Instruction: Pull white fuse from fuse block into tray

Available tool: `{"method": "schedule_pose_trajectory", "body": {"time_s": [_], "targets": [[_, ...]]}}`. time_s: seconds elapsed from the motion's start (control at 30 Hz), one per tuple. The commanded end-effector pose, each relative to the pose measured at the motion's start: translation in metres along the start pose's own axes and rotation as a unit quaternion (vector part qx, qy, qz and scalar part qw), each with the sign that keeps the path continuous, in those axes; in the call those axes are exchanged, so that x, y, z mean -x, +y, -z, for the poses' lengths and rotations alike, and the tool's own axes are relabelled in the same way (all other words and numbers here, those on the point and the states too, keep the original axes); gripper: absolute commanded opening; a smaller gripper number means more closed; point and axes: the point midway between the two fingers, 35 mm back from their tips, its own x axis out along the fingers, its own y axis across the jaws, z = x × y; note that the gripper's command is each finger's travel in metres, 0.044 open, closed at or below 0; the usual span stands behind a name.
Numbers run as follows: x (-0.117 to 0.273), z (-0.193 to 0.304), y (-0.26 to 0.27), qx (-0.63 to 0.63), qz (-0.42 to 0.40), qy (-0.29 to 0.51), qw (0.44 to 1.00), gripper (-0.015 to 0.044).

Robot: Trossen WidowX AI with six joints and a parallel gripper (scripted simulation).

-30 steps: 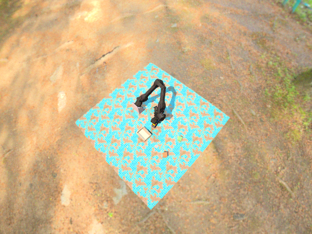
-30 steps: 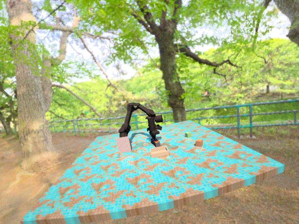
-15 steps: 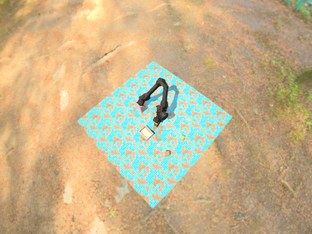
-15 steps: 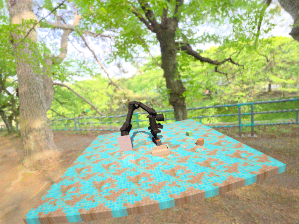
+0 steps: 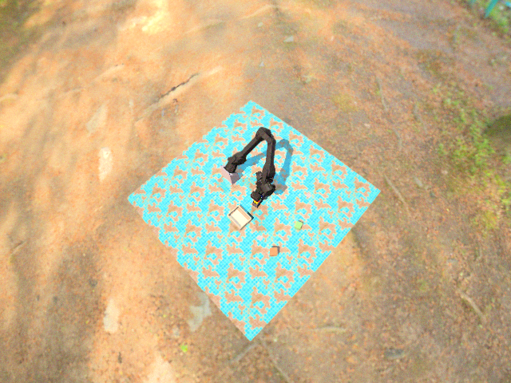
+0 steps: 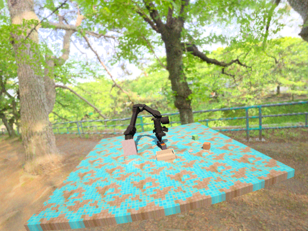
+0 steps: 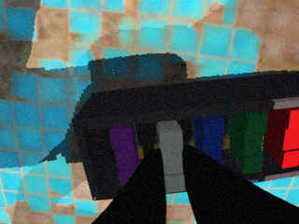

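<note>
White fuse (image 7: 172,156) | pinched by fingers (image 5: 256,204) (image 6: 160,142) | surface (image 5: 223,263) (image 6: 139,184) (image 7: 224,42) blue-brown mosaic | outdoors, trees (image 6: 177,62), railing (image 6: 247,121)
</note>
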Motion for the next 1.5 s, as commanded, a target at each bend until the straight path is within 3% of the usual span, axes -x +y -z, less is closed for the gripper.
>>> {"method": "schedule_pose_trajectory", "body": {"time_s": [0.0, 1.47], "targets": [[0.003, -0.001, 0.000, 0.002, 0.002, 0.000, 1.000, 0.0000], [0.025, -0.001, 0.000, 0.001, 0.001, 0.000, 1.000, 0.0000]]}}
